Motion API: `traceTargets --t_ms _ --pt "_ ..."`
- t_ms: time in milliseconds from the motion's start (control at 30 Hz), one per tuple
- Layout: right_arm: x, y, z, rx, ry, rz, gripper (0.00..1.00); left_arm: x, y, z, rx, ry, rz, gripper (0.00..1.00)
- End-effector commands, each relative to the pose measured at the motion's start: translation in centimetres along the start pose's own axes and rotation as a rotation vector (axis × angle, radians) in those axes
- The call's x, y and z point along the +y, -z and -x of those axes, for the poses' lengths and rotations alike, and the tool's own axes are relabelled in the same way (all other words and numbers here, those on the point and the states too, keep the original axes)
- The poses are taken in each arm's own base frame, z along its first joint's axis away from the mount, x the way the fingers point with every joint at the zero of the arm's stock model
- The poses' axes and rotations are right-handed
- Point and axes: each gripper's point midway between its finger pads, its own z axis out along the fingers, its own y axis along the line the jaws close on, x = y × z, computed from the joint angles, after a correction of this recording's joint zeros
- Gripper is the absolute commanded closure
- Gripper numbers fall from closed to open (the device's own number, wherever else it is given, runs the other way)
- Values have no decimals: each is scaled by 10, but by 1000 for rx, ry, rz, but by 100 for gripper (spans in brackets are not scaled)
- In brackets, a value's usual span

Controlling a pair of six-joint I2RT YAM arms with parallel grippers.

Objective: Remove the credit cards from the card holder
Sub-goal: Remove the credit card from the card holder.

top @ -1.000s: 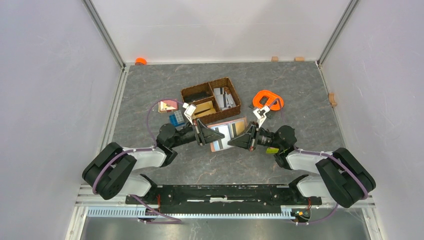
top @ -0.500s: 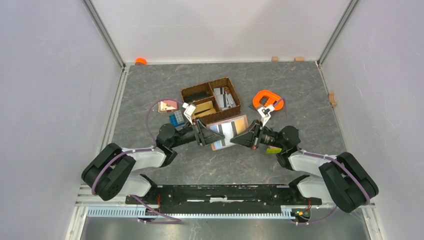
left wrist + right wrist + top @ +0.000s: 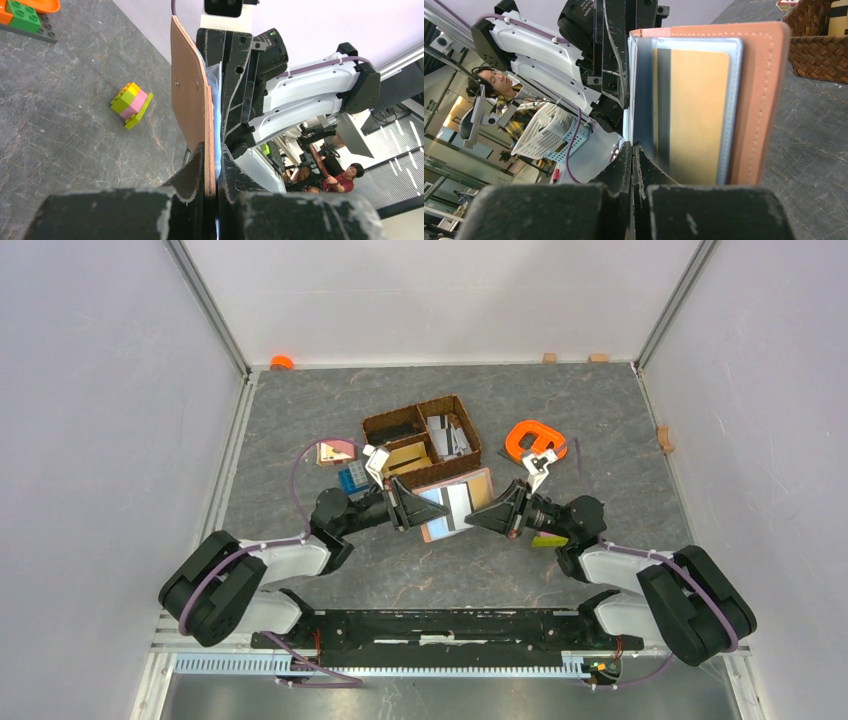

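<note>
The card holder (image 3: 455,504), reddish-brown and open, is held off the table between my two grippers. My left gripper (image 3: 412,508) is shut on its left edge. In the left wrist view the jaws (image 3: 214,165) pinch the brown cover (image 3: 187,90) together with the pale sleeves. My right gripper (image 3: 497,515) is shut at the holder's right side. In the right wrist view its jaws (image 3: 631,150) pinch a thin pale sleeve, seen edge-on, beside a clear sleeve that holds a gold card with a dark stripe (image 3: 689,115).
A dark woven divided basket (image 3: 422,438) with flat pieces stands just behind the holder. A blue block (image 3: 352,478) and a pink-and-tan piece (image 3: 335,451) lie to its left. An orange clamp (image 3: 533,438) and a yellow-pink brick stack (image 3: 547,539) are near the right arm.
My right gripper has drawn back to the right, away from the middle of the holder. The left gripper and the holder have stayed almost in place.
</note>
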Motion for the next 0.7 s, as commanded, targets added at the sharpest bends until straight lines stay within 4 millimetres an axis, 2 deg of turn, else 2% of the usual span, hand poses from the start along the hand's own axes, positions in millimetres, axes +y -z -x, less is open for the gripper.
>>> traceTargets --t_ms 0,200,367,500,567,667 --pt "15 4 15 -59 76 55 100 -17 1 13 -45 -55 -48 98" --pt "0 11 19 -87 63 -12 100 -17 6 17 -77 -66 -24 98" --pt "-7 15 22 -101 68 -38 100 13 10 19 -91 -61 141 98" --pt "-17 18 24 -109 87 -84 100 26 20 26 -133 -92 240 98" --pt "-25 19 26 -107 107 -125 100 39 27 27 -150 -101 326 98" --pt "-44 21 28 -91 158 -222 100 39 33 34 -185 -142 353 98"
